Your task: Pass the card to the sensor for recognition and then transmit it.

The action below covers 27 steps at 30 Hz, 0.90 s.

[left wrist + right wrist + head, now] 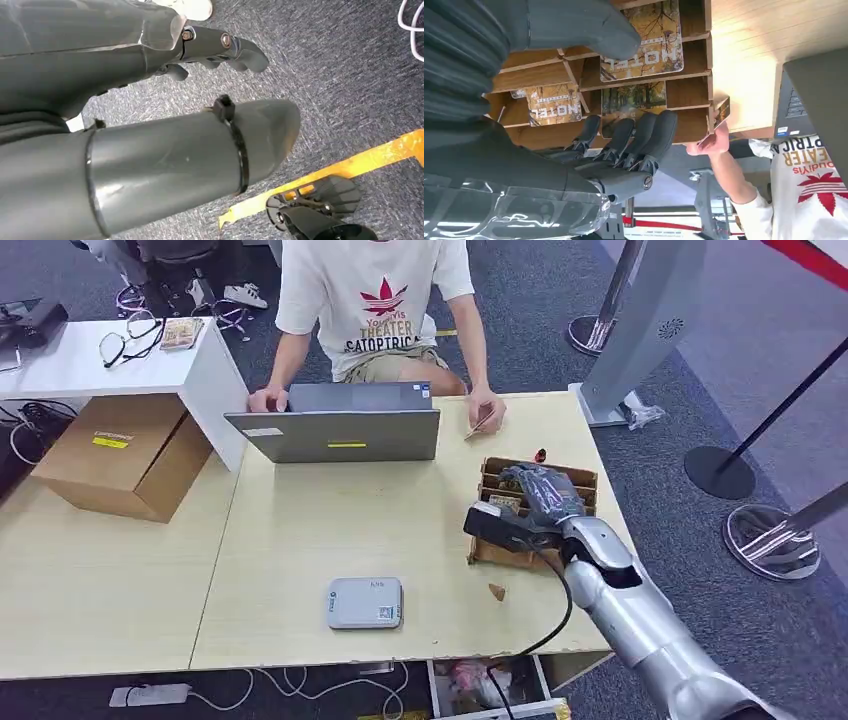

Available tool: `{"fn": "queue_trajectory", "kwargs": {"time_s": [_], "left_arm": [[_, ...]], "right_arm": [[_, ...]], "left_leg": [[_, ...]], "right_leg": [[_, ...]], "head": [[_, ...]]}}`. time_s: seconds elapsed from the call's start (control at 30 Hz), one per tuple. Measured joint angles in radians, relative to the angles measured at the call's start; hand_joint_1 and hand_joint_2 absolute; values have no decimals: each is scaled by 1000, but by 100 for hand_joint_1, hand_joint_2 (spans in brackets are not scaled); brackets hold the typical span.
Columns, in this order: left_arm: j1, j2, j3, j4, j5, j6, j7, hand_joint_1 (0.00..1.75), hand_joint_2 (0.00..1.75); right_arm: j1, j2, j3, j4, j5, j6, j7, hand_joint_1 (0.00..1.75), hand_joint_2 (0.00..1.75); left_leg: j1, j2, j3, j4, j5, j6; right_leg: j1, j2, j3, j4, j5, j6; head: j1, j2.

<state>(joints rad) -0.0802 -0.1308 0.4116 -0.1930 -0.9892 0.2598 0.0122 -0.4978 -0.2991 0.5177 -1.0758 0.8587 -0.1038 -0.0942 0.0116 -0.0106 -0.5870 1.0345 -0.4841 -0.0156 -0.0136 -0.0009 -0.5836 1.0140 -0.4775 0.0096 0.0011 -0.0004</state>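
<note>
The right wrist view shows three cards in the wooden rack [696,60], partly hidden from the head view: the right hand [540,495] reaches into the rack at the surface's [300,540] 3 o'clock, fingers [644,135] and thumb bracketing one card [634,100] (grip unclear). A person's hand [487,412] holds a fourth card [478,423] at 1 o'clock; one sensor [365,602] lies at 6. The left hand [220,50] hangs over carpet, fingers extended, empty.
</note>
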Motion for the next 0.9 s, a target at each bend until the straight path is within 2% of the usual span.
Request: {"fn": "queue_trajectory", "kwargs": {"time_s": [0.13,0.3,0.4,0.47,0.7,0.9], "left_arm": [[0,0,-1,0,7,1,0,0,0],[2,0,-1,0,14,8,-5,0,0],[2,1,-1,0,17,9,-6,0,0],[2,1,-1,0,17,9,-6,0,0],[-1,1,-4,0,4,2,-2,0,0],[-5,1,-5,0,2,2,0,0,0]], "right_arm": [[-1,0,0,0,5,2,0,77,175],[-6,-1,0,0,10,19,9,66,175],[-6,-6,1,0,12,31,12,73,175],[-6,-8,2,0,12,32,12,70,175],[0,-23,10,-5,15,52,28,79,175],[7,-41,20,-16,8,84,37,77,175]], "left_leg": [[0,0,0,0,0,0],[0,0,0,0,0,0],[0,0,0,0,0,0],[0,0,0,0,0,0],[0,0,0,0,0,0],[0,0,0,0,0,0]], "right_leg": [[0,0,0,0,0,0],[0,0,0,0,0,0],[0,0,0,0,0,0],[0,0,0,0,0,0],[0,0,0,0,0,0],[0,0,0,0,0,0]], "head": [[0,0],[0,0],[0,0],[0,0],[0,0],[0,0]]}}
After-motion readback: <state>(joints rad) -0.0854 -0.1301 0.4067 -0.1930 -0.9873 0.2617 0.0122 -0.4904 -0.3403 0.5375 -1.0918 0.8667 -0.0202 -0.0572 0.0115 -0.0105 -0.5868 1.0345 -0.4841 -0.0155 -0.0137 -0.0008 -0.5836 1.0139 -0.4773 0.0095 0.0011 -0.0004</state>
